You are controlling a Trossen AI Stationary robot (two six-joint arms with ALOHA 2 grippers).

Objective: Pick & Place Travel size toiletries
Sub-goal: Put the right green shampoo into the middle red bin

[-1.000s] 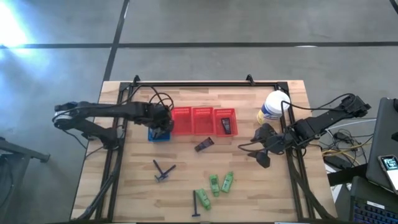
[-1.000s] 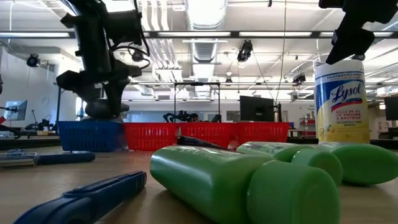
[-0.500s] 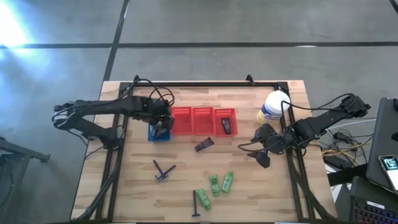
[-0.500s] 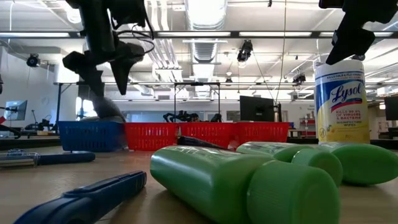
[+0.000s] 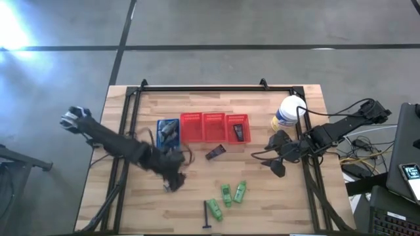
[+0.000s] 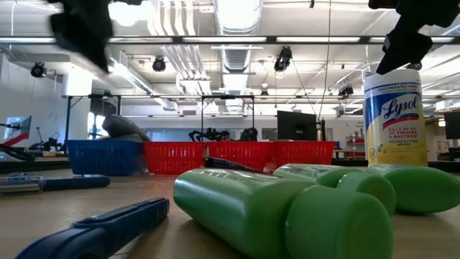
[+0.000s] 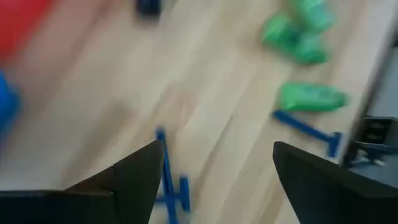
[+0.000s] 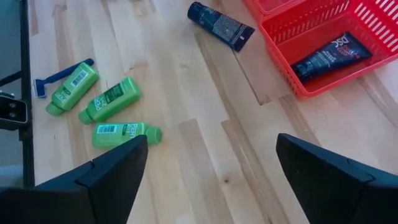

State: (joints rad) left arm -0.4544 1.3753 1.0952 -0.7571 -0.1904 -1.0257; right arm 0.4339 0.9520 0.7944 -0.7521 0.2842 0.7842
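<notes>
From the high view, the left claw (image 5: pixel 172 181) has swung away from the blue basket (image 5: pixel 168 132), where it hung half a second ago, and now moves well above the razors (image 5: pixel 172 179) on the tabletop (image 5: pixel 262 210). A grey item lies in the blue basket, so one drop looks finished and the next pick begun. The right claw (image 5: pixel 278 166) waits near the white tub (image 5: pixel 289 111), unmoved. Three green bottles (image 5: pixel 231 195) and another razor (image 5: pixel 208 216) lie toward the near edge; one dark tube (image 5: pixel 215 152) lies just in front of the red baskets (image 5: pixel 214 126), and another rests inside the rightmost one.

In the low view, the left arm, which stood over the blue basket (image 6: pixel 104 157) a moment ago, has lifted almost out of sight at the upper left. Green bottles (image 6: pixel 287 205) fill the foreground.

The left wrist view is smeared by motion; its fingers (image 7: pixel 127 180) stand spread with nothing between them, and two crossed razors (image 7: pixel 171 183) lie right ahead.

The right wrist view shows its fingers (image 8: pixel 112 171) spread and empty above the tabletop, with the green bottles (image 8: pixel 102 102) and the loose tube (image 8: pixel 221 25) beyond.
</notes>
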